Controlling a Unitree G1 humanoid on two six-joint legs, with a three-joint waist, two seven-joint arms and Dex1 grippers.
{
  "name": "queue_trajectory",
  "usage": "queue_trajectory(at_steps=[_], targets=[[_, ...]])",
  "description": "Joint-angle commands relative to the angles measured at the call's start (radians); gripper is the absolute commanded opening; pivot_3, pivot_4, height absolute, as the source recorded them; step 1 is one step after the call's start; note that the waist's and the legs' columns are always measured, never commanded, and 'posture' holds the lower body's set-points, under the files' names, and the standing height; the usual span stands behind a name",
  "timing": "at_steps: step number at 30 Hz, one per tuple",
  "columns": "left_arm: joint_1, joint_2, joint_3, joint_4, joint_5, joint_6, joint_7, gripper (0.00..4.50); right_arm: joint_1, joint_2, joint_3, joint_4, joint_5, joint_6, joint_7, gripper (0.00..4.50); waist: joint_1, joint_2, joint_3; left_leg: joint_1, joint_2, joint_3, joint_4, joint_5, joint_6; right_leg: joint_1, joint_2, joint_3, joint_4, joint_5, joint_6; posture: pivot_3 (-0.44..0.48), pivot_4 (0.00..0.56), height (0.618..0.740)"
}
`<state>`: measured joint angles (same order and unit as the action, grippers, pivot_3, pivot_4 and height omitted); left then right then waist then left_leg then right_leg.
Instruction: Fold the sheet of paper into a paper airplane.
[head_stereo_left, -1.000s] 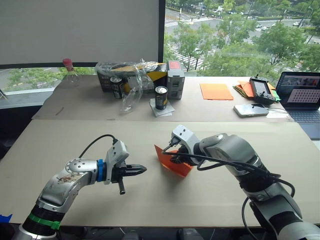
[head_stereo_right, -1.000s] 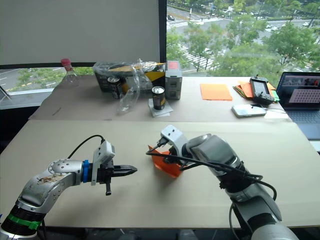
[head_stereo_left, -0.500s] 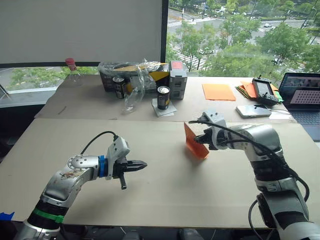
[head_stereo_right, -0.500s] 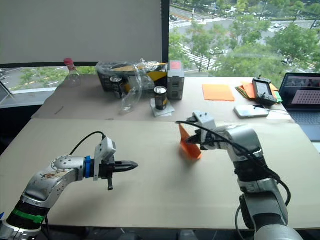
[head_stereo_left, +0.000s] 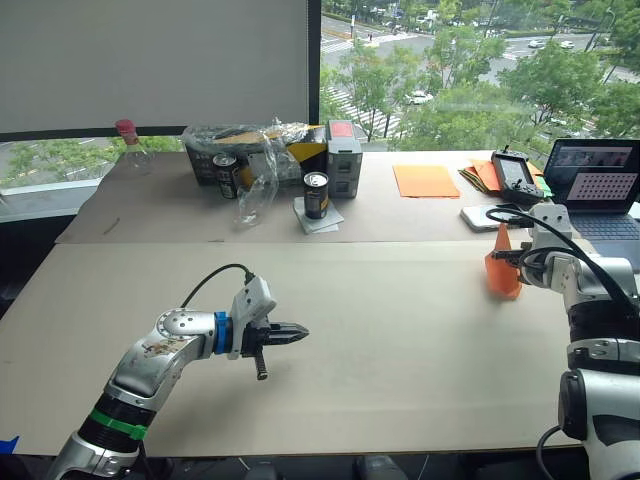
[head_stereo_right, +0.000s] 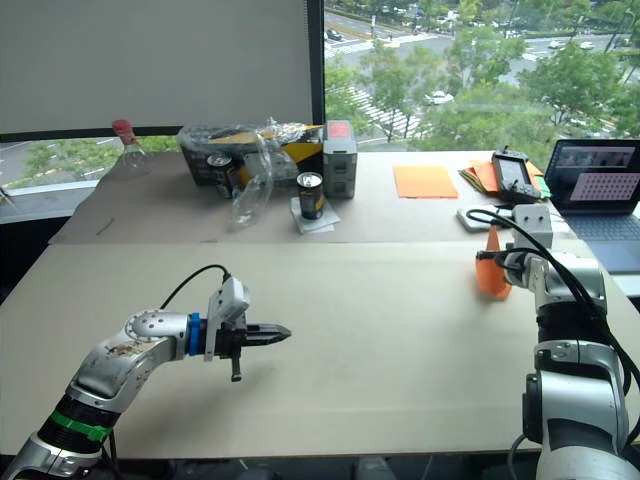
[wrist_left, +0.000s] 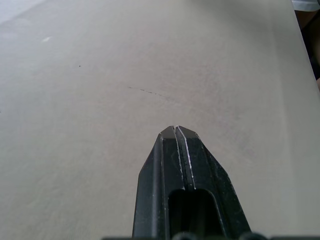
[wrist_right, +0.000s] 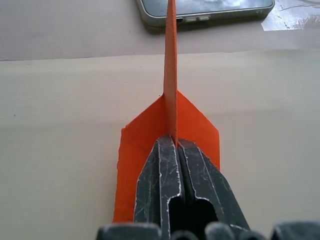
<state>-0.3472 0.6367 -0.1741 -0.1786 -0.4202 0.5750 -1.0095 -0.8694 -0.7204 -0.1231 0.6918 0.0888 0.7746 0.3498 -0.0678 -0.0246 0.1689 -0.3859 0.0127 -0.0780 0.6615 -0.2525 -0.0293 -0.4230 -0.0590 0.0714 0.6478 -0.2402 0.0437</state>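
In the eye views, one paper airplane (head_stereo_left: 502, 273) is seen upright at the worktop's (head_stereo_left: 400, 330) right side, gripped by the right end effector (head_stereo_left: 519, 257); the left end effector (head_stereo_left: 298, 329) is closed and empty. In the right wrist view, the thin, light, easily crushed airplane is pinched along its central keel, judged the best hold.

No words or numbers can be read anywhere. The cans (head_stereo_left: 315, 194) and the grey box (head_stereo_left: 343, 158) at the back of the table have labels, but they are too small to make out. The laptop screen (head_stereo_left: 592, 185) shows a grid of small dots, not letters.
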Motion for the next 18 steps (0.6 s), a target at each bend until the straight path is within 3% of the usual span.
queue_trajectory(at_steps=[1,10,18], targets=[[-0.001,0.000,0.005,-0.026,0.002,-0.012,-0.004,0.00,-0.020,-0.031,0.049,0.019,-0.041,-0.086,0.070,0.02,0.000,0.000,0.000,0.000,0.000,0.000,0.000,0.000,0.000,0.000,0.000,0.000,0.000,0.000,0.000,0.000,0.150,0.732],[0.014,-0.003,0.004,-0.034,0.000,-0.009,-0.003,0.00,-0.028,-0.042,0.064,0.080,-0.072,-0.166,0.108,0.02,0.001,0.000,0.000,0.000,0.000,0.000,0.000,0.000,0.000,0.001,0.000,0.000,0.000,0.000,0.000,0.000,0.150,0.732],[0.001,-0.003,0.022,-0.015,-0.007,-0.018,-0.012,0.00,-0.002,-0.088,0.064,-0.106,-0.070,-0.062,0.160,2.62,0.000,0.001,0.000,0.000,0.000,0.000,0.000,0.000,0.000,0.000,0.000,0.000,0.000,0.000,0.000,0.000,0.150,0.732]])
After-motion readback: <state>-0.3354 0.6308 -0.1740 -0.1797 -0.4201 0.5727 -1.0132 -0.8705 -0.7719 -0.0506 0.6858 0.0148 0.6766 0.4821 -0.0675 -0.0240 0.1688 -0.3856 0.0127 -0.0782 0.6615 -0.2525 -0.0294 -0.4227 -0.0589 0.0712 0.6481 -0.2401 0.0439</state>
